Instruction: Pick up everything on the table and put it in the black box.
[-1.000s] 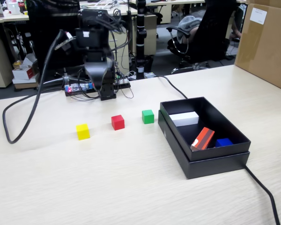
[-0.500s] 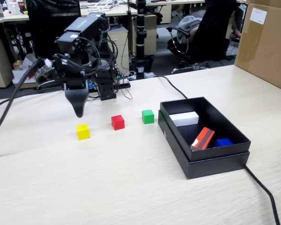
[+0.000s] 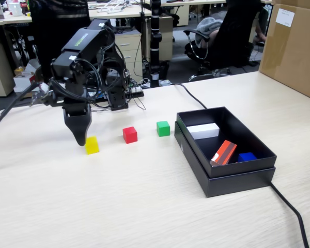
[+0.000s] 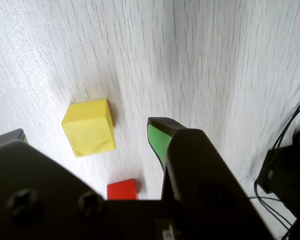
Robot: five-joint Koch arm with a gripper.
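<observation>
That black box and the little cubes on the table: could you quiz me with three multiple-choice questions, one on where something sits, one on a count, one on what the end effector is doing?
1. Which cube lies nearest the black box in the fixed view?
A. yellow
B. red
C. green

2. How many cubes are on the table, outside the box?
A. one
B. three
C. five

3. What is the end effector doing?
A. Carrying a cube over the box
B. Held open around the yellow cube, not gripping it
C. Resting inside the box

Answers:
1. C: the green cube sits just left of the box wall, the red cube further left.
2. B: yellow, red and green stand in a row on the wood.
3. B: the wrist view shows the yellow cube on the table between spread fingers, with nothing clamped.
</observation>
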